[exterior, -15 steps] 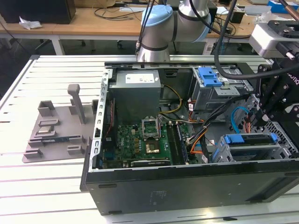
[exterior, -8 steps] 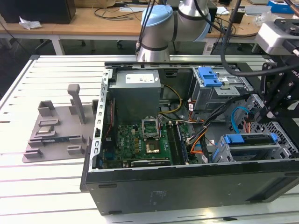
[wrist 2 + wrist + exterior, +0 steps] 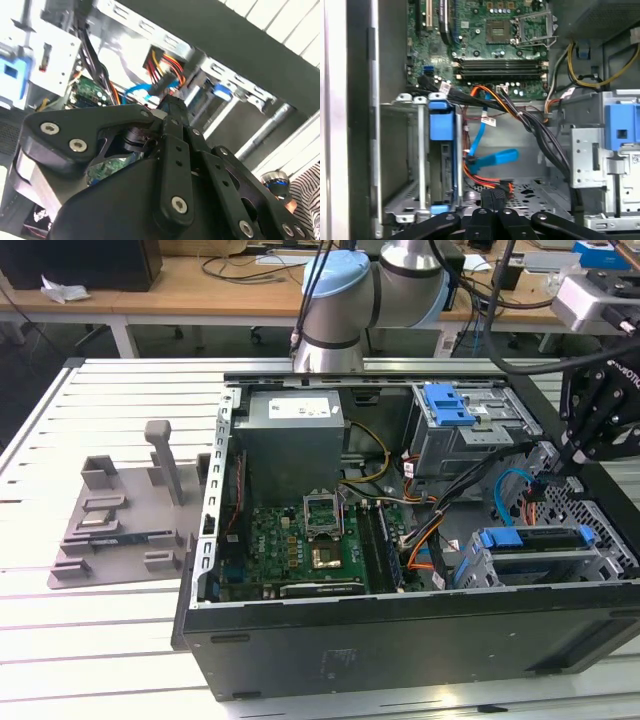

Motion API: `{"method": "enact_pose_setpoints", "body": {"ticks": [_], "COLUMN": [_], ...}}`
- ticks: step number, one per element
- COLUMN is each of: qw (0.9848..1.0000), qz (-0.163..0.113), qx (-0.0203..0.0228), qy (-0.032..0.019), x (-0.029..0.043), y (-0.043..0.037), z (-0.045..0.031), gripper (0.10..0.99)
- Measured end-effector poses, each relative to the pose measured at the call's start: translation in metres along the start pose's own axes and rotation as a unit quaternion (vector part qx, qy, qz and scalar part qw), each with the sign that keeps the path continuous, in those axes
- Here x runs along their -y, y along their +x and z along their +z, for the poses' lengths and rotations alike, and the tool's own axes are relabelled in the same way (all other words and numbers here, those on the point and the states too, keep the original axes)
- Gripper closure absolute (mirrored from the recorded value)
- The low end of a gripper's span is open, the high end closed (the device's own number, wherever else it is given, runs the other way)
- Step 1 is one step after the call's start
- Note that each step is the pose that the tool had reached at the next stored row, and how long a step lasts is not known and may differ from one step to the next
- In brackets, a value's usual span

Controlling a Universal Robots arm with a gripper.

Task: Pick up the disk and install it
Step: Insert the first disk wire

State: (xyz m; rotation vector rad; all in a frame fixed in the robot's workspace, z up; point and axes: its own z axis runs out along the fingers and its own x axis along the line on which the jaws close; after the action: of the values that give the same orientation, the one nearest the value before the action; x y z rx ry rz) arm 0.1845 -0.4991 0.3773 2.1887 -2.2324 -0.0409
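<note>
While seated in its bay, disk [image 3: 535,540] stands on its long edge.

One computer case [image 3: 400,640], one motherboard [image 3: 300,540], one power supply [image 3: 295,435], two blue-handled drive cages [image 3: 450,405], one grey fixture tray [image 3: 125,515].

In the second wrist view the black claw [image 3: 167,117] hangs over the open computer case [image 3: 240,45], fingers pressed together, its tip beside a blue cable [image 3: 140,91] and red-and-yellow wires [image 3: 167,65]. A green circuit board [image 3: 90,92] lies beyond.
</note>
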Motion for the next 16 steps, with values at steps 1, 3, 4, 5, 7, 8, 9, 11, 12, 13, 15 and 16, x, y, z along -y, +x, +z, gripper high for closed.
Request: {"method": "enact_pose_setpoints", "body": {"ticks": [1, 3, 4, 5, 7, 8, 9, 11, 12, 13, 15, 16], "qw": [1.0000, 1.0000, 1.0000, 1.0000, 1.0000, 1.0000, 1.0000, 1.0000, 1.0000, 1.0000, 1.0000, 1.0000], "qz": [0.000, 0.000, 0.000, 0.000, 0.000, 0.000, 0.000, 0.000, 0.000, 0.000, 0.000, 0.000], "qx": [-0.0003, -0.0008, -0.0008, -0.0008, -0.0008, -0.0007, -0.0008, -0.0007, -0.0008, -0.0008, -0.0021, -0.0052], "qy": [0.0000, 0.0000, 0.0000, 0.0000, 0.0000, 0.0000, 0.0000, 0.0000, 0.0000, 0.0000, 0.0000, 0.0001], "x": [0.0014, 0.0038, 0.0039, 0.0039, 0.0039, 0.0039, 0.0039, 0.0039, 0.0039, 0.0039, 0.0039, 0.0040], "y": [-0.0009, -0.0060, -0.0061, -0.0062, -0.0063, -0.0063, -0.0064, -0.0064, -0.0065, -0.0065, -0.0073, -0.0098], "z": [0.0003, 0.0014, 0.0015, 0.0014, 0.0015, 0.0015, 0.0014, 0.0015, 0.0014, 0.0015, 0.0028, 0.0049], "gripper": [0.980, 0.980, 0.980, 0.980, 0.980, 0.973, 0.918, 0.851, 0.784, 0.784, 0.784, 0.784]}}
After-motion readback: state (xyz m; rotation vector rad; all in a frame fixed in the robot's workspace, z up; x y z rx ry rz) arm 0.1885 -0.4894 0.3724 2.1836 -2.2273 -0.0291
